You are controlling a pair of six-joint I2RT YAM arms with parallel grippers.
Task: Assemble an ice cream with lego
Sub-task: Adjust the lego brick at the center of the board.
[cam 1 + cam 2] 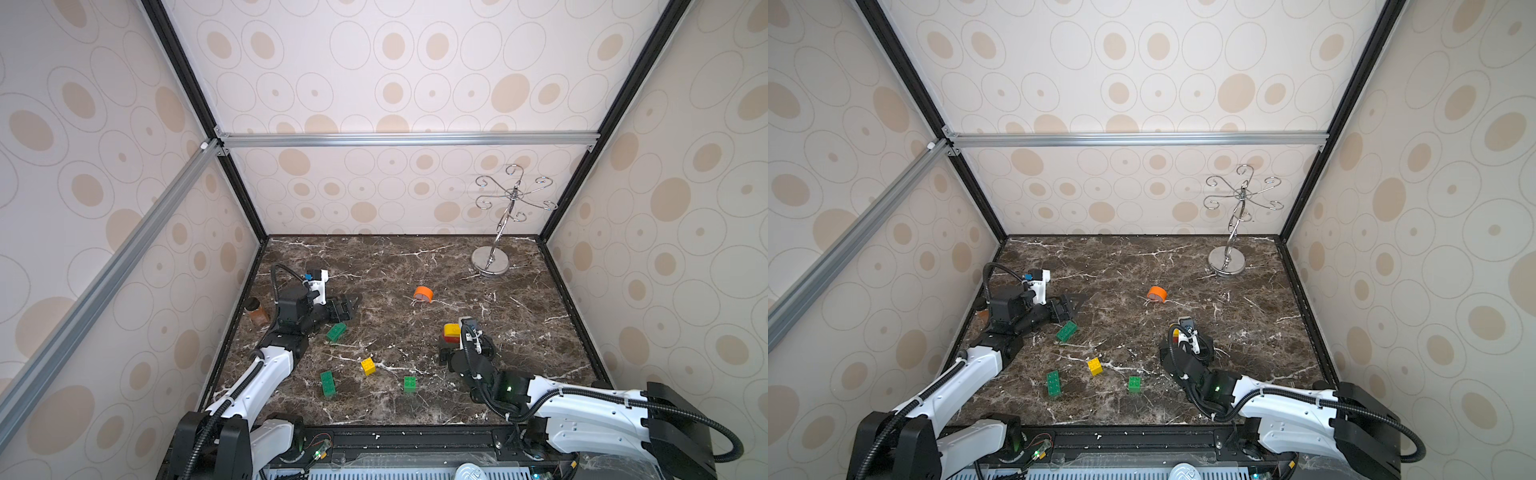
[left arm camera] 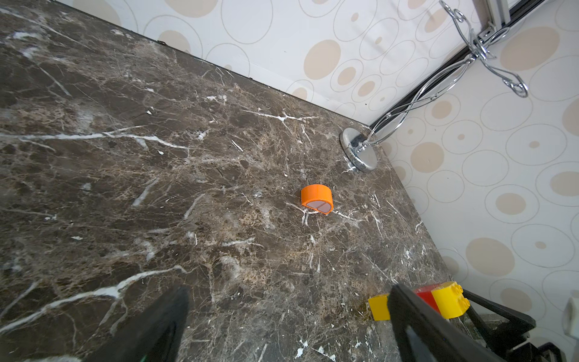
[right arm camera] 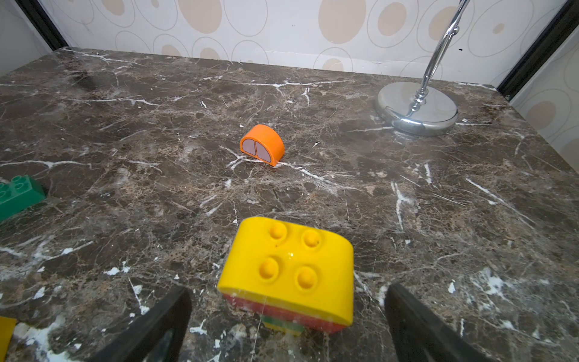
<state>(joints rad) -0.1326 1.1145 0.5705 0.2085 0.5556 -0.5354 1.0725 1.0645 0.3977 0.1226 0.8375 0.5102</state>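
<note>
- In both top views the dark brown marble-patterned desk [image 1: 519, 324] carries scattered lego. A green oblong studded brick [image 1: 336, 332] lies just beside the left pincer [image 1: 351, 304]. A second green oblong brick [image 1: 327, 383] lies nearer the front edge. A yellow square brick [image 1: 368, 366] and a green square brick [image 1: 410, 383] lie between the arms.
- The left pincer's jaws stand spread wide with nothing between them.
- An orange half-round dome piece [image 1: 423, 294] sits alone mid-desk, and a chrome hooked stand [image 1: 490, 262] stands in the far right corner.
- A brown jar [image 1: 258, 312] stands by the left wall. In a top view the left arm covers nearly all of it.
- The right arm [image 1: 582, 409] hides much of a small lego stack [image 1: 452, 332], yellow dome over red. Its lower layers cannot be made out from up here.
- Left wrist view: both black fingers are cut off by the frame, wide apart over bare desk. One crosses the stack and hides its middle. The stand's top runs out of frame.
- Right wrist view: the right pincer [image 3: 288, 290] is open, a finger on each side of the stack with gaps showing. Under the four-stud yellow dome comes red, then thin green and yellow strips, and the base is hidden. A green brick is cut off at the edge. A yellow scrap in the corner is too little to identify.
</note>
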